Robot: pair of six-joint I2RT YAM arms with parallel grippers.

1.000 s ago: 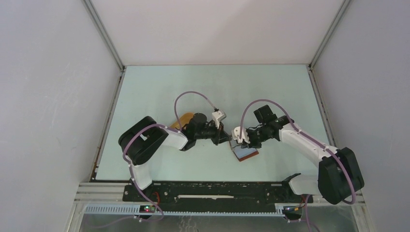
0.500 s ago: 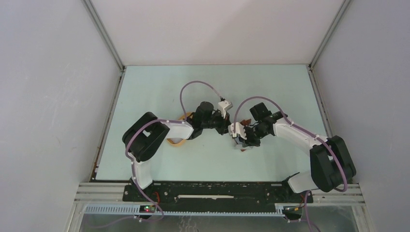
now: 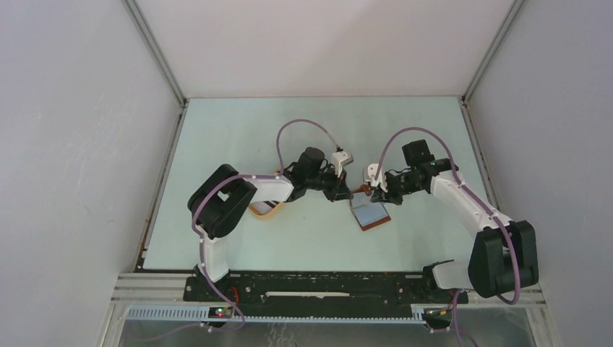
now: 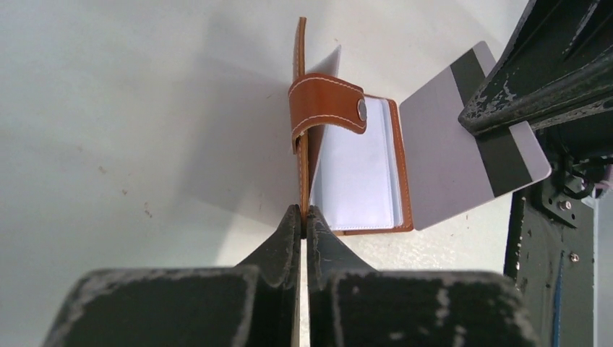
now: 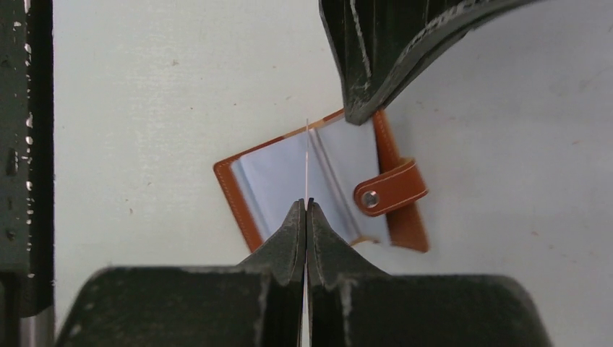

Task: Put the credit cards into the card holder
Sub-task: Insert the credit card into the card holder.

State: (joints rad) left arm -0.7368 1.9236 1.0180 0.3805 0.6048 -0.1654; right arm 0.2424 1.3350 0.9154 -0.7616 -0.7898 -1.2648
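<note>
Right wrist: card [image 5: 307, 160] in R hand [image 5: 305, 207]

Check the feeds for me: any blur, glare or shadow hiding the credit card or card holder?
Left wrist: card holder and credit card sharp, no glare; the raised cover casts a soft shadow on the table; the left gripper is dark and soft-edged. Right wrist: the card shows only edge-on, a thin line; the right gripper looks soft. Top external: even light, both tiny.

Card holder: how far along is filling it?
Done: the card holder lies open, its cover pinched upright by the left gripper. In hand: the right gripper holds one striped grey card by the pockets. Left: sliding it in; no card shows inside yet.
</note>
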